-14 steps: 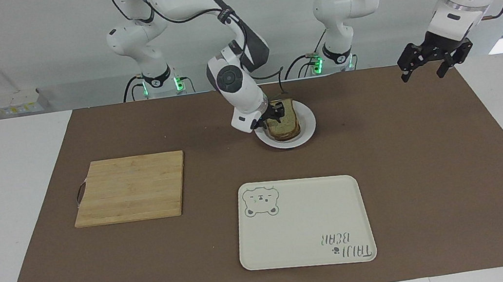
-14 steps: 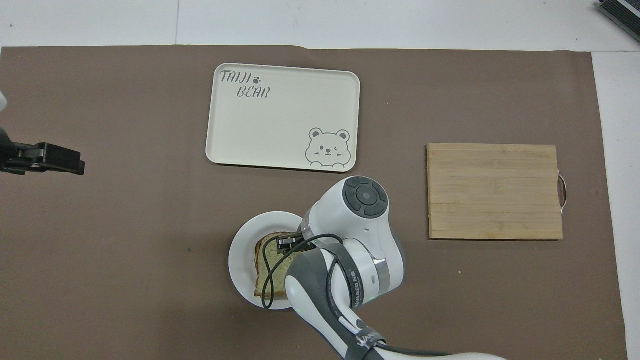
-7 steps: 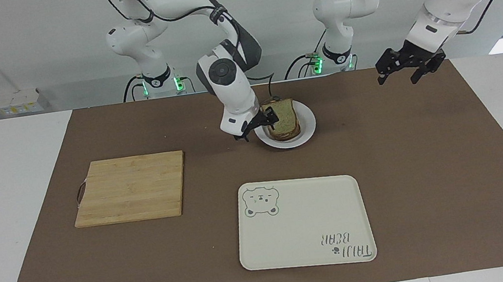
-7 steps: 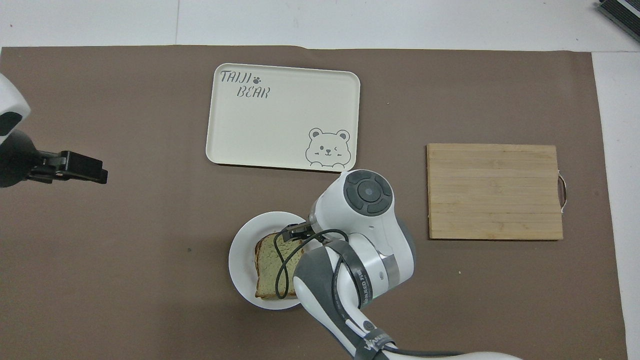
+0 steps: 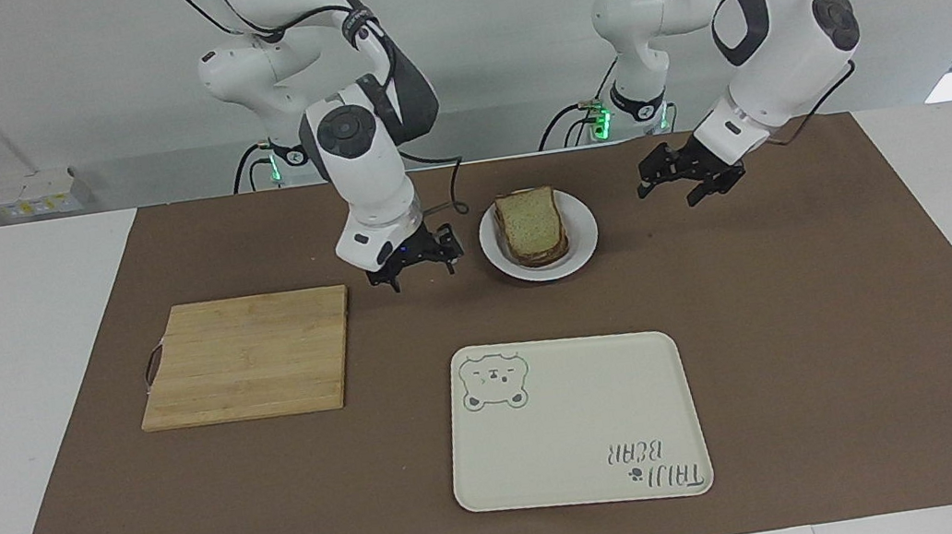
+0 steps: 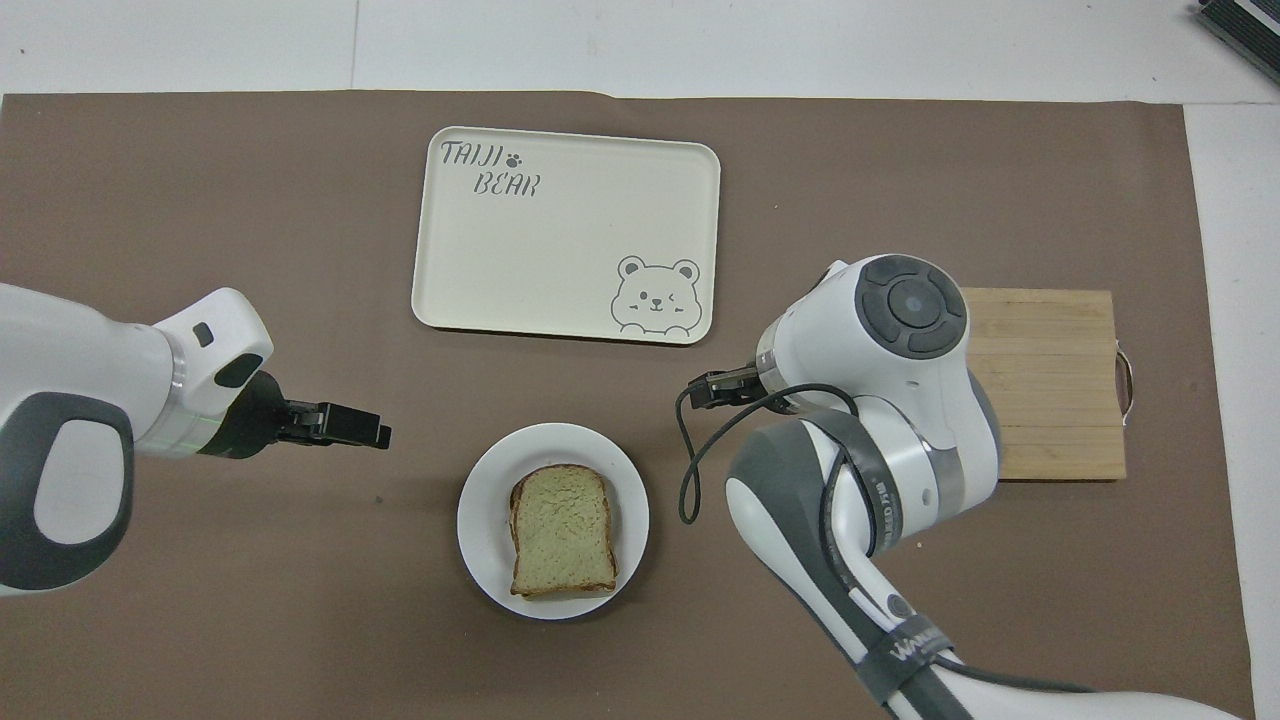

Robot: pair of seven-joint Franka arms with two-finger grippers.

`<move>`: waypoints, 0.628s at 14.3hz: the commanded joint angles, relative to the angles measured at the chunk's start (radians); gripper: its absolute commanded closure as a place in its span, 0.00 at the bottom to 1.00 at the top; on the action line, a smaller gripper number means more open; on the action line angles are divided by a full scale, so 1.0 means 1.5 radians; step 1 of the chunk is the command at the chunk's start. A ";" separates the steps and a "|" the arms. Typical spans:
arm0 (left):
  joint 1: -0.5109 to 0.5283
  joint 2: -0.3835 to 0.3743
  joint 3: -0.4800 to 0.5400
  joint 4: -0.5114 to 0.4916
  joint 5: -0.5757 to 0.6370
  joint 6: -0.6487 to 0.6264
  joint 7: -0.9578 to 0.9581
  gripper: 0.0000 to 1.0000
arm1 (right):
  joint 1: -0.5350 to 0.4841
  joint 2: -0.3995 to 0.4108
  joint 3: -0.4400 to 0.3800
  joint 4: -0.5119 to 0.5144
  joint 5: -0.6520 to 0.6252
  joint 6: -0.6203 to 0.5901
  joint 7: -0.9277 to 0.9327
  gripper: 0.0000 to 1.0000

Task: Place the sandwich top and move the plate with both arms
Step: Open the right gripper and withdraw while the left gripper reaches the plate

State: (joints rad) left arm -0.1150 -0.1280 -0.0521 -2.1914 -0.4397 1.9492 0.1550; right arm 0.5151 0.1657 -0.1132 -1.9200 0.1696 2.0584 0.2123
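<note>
A brown mat (image 5: 820,330) covers the white table. The right gripper (image 5: 417,261), open and empty, has drawn back from the plate (image 5: 586,238) to hover at its 9 o'clock in the facing view. The left gripper (image 5: 687,179), also open and empty, has come in at 3 o'clock. The sandwich top (image 6: 561,520) now caps the stack on the plate, so placing looks done and the 2-arm carry is next. At 6 o'clock, the tray (image 5: 654,409) holds nothing.
</note>
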 commanded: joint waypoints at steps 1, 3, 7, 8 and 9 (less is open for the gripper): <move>-0.042 -0.024 0.010 -0.119 -0.073 0.116 0.051 0.00 | -0.034 -0.027 0.009 -0.008 -0.016 -0.060 0.007 0.00; -0.066 -0.016 0.010 -0.178 -0.158 0.196 0.103 0.00 | -0.054 -0.031 0.009 -0.008 -0.017 -0.096 0.008 0.00; -0.079 0.004 0.010 -0.229 -0.304 0.227 0.231 0.00 | -0.102 -0.043 0.008 -0.008 -0.032 -0.111 0.008 0.00; -0.091 0.013 0.010 -0.240 -0.334 0.231 0.274 0.00 | -0.113 -0.046 0.008 -0.003 -0.054 -0.113 0.007 0.00; -0.094 0.017 0.010 -0.252 -0.363 0.233 0.308 0.00 | -0.122 -0.046 0.008 0.003 -0.070 -0.122 0.007 0.00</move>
State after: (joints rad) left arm -0.2195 -0.1117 -0.0518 -2.5256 -0.9033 2.2579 0.5186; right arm 0.3666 0.1236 -0.1143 -1.9187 0.1167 1.9025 0.2123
